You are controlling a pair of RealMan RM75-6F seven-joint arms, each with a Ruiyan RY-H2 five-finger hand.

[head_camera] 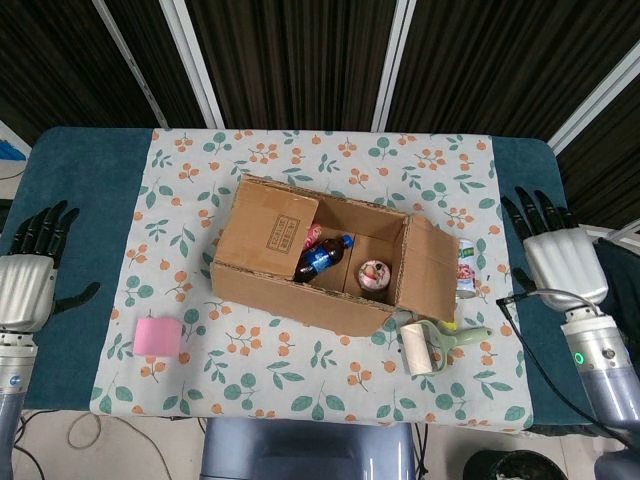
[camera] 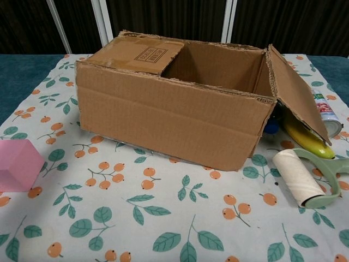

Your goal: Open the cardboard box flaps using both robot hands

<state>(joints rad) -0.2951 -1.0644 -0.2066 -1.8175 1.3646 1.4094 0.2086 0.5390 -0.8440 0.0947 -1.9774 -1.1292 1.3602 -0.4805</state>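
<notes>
Both hands, left hand [head_camera: 28, 282] and right hand [head_camera: 560, 252], are spread wide and empty at the table's side edges. The cardboard box [head_camera: 320, 255] has its left flap [head_camera: 268, 228] folded inward; hook fingertips under its free edge, lift outward.

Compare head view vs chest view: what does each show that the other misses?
Head view only: the left hand and right hand, both open and clear of the cardboard box, plus the box contents, a dark bottle and a pink-lidded cup.
Chest view only: the banana lying under the folded-out right flap.
Both: box, left flap still folded in, pink block, lint roller, can.
</notes>
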